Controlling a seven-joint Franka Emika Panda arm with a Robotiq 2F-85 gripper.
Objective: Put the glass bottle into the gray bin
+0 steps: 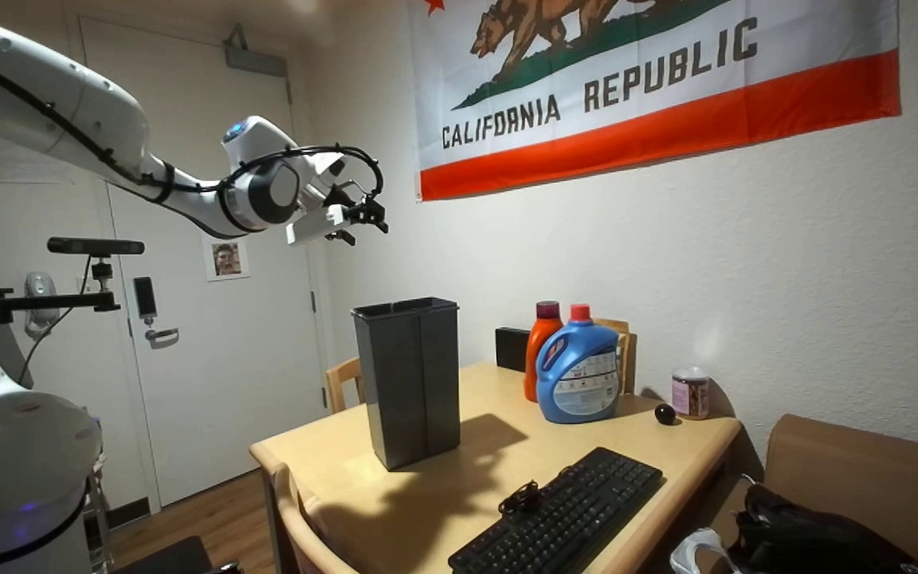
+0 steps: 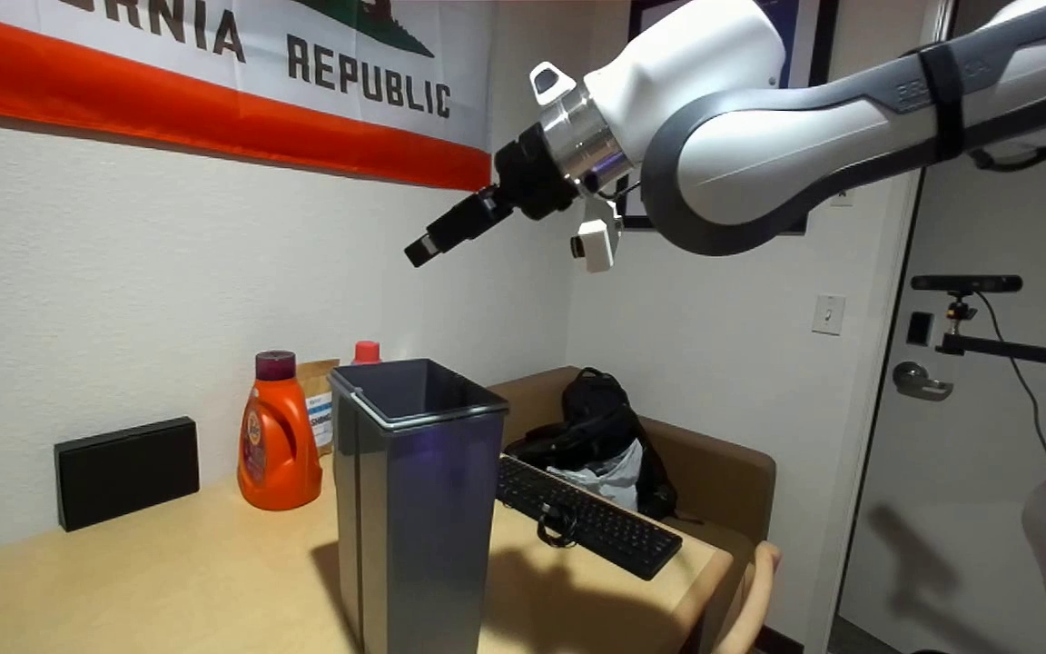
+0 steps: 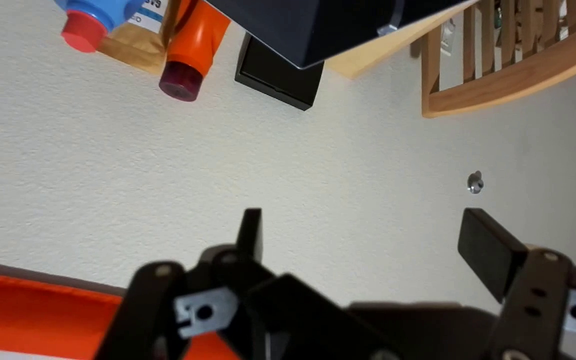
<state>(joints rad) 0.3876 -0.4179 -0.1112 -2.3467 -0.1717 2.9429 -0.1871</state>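
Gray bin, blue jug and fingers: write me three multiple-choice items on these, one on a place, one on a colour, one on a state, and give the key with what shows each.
1. Where does the gray bin stand?
A) on the floor
B) on the table
C) on a chair

2. What colour is the cap of the blue jug?
A) white
B) green
C) red

3. How do the fingers stand?
A) apart, with nothing seen held
B) shut on the cap
C) shut against each other

1: B, since an exterior view shows its base on the table.
2: C, since an exterior view shows red atop the blue body.
3: A, since the wrist view shows wall through the gap between them.
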